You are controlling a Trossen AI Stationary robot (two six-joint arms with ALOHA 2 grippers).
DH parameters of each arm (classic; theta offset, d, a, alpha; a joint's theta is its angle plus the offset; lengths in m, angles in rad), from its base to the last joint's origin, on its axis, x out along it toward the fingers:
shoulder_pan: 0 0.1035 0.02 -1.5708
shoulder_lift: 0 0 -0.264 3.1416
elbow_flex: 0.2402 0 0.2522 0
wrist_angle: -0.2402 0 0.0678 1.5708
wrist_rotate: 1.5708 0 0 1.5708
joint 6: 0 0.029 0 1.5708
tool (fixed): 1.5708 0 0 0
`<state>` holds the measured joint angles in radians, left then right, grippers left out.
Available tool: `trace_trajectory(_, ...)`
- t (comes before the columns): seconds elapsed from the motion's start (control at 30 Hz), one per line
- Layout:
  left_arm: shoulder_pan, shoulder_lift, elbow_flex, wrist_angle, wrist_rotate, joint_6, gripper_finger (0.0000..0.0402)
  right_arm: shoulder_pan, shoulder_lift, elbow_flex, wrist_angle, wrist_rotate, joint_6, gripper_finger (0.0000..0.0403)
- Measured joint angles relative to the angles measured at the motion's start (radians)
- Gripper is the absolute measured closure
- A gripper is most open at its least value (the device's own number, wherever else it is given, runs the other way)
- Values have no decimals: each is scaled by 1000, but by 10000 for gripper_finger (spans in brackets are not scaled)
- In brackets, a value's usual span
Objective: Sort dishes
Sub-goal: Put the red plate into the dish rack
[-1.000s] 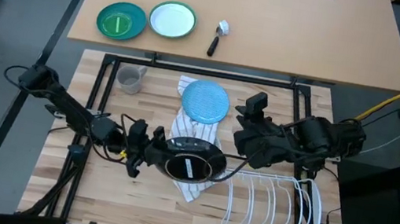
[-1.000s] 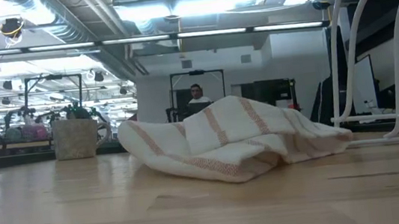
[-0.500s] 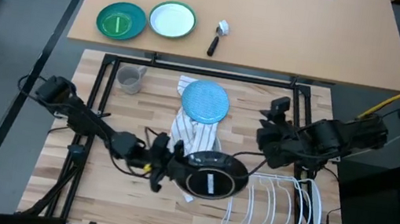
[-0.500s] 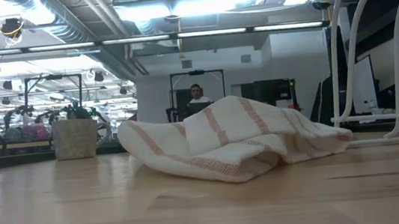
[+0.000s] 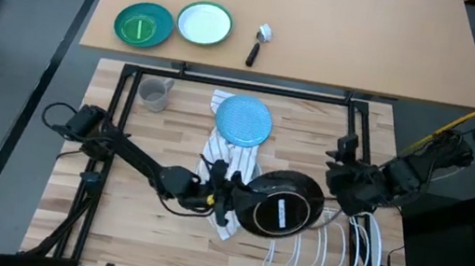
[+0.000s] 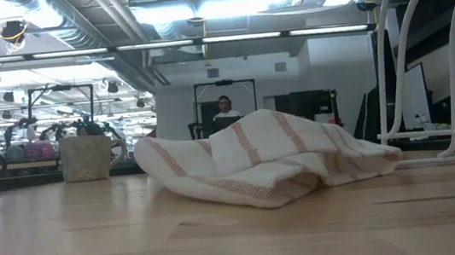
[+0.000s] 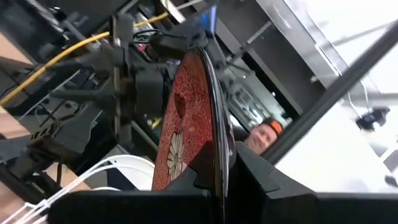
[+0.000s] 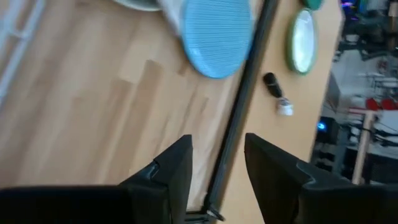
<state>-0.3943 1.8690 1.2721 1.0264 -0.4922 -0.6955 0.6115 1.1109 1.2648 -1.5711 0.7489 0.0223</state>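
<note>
In the left wrist view the dark red plate (image 7: 186, 118) shows a flower mark. From above it shows its glossy black underside (image 5: 281, 210), between the striped towel (image 5: 228, 165) and the white wire rack (image 5: 324, 250). My left gripper (image 5: 229, 200) is shut on it. A light blue plate (image 5: 244, 120) lies on the towel's far part. My right gripper (image 5: 337, 162) is open with nothing between its fingers, over the table's right part beyond the rack, well right of the blue plate (image 8: 217, 34). My left gripper pinches the dark plate's rim (image 7: 217, 168) on the side toward the table's left, one finger on the red face and one on the black underside. The fingers come from the table's left, about level. The plate is lifted clear and tilted, black underside up.
A small grey mug (image 5: 154, 94) stands at the far left of the work table. On the table behind lie a bright green plate (image 5: 144, 25), a green-rimmed white plate (image 5: 205, 22) and a small brush (image 5: 258, 44). A black frame bar (image 8: 239, 106) runs along the far edge.
My left gripper has carried the dark plate toward the table's right edge, from over the towel to beside the rack; the plate stays lifted, black underside up. My right gripper has drawn back toward the right edge and sunk, still open.
</note>
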Motion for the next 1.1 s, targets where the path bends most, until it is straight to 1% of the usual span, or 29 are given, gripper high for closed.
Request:
trace_trajectory(0.1,-11,46,51,-8,-52,-41,383,70,-32,-57,0,-10,70,253)
trace_trajectory(0.2,-17,95,106,-51,-108,-84,383,136,-53,-100,-1,-10,142,253)
trace_trajectory(0.4,-18,189,228,-108,-159,-134,383,251,-54,-174,10,-10,278,253)
trace_trajectory(0.63,-34,233,338,-265,-229,-210,383,358,-53,-225,69,-8,397,253)
trace_trajectory(0.7,-43,233,356,-283,-265,-196,383,379,-53,-227,95,5,398,253)
trace_trajectory(0.83,-57,233,379,-292,-311,-135,383,410,-43,-227,140,65,374,253)
trace_trajectory(0.93,-59,233,394,-291,-315,-86,383,409,-29,-225,156,83,380,253)
trace_trajectory(1.1,-58,233,397,-303,-315,-81,383,409,-15,-218,176,118,353,253)
